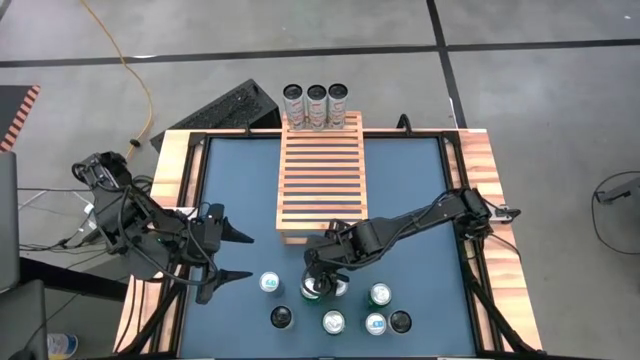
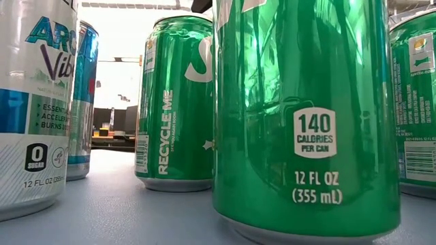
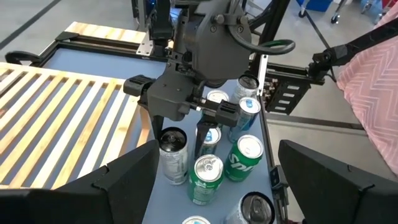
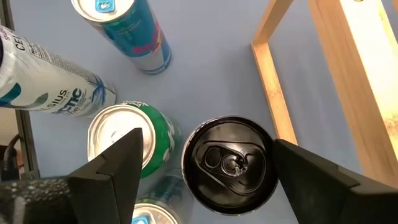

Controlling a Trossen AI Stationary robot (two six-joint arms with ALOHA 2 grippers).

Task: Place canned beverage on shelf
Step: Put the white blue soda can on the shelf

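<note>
The right gripper (image 4: 202, 168) is hovering, jaws spread wide, over a black-topped can (image 4: 229, 163) standing just beside the shelf (image 1: 322, 180). It should be descending straight, avoiding the green can (image 4: 124, 134) alongside. The left gripper (image 1: 235, 255) is waiting open.

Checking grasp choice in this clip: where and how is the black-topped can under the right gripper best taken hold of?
Grip the black-topped can across its round upper side wall, coming straight down from above. It stands upright beside the shelf, with a green can close on the other side, so a sideways approach looks crowded. The right gripper hangs open above it, a finger on each side.
</note>
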